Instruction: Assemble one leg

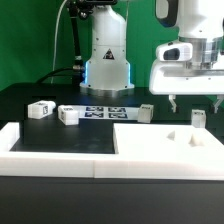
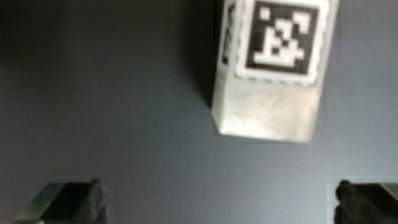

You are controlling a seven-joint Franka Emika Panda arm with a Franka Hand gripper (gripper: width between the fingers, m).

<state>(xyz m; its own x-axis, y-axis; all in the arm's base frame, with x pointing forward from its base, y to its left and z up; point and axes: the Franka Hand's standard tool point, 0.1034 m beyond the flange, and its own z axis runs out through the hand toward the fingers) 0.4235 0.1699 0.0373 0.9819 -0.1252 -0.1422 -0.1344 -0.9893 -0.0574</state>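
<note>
My gripper (image 1: 196,100) hangs open and empty at the exterior view's right, above the table. A leg (image 1: 198,118), a small white post, is just below and between the fingers, by the far edge of the wide white panel (image 1: 165,150). In the wrist view that leg (image 2: 270,70) shows its black-and-white tag on the dark table, ahead of my gripper (image 2: 221,205). Both dark fingertips (image 2: 71,203) are wide apart and touch nothing. Other legs lie at the left (image 1: 40,108), beside it (image 1: 68,115), and near the middle (image 1: 146,110).
The marker board (image 1: 105,112) lies in front of the robot base (image 1: 107,60). A long white border rail (image 1: 50,155) runs along the table's front left, next to the panel. A green backdrop stands behind.
</note>
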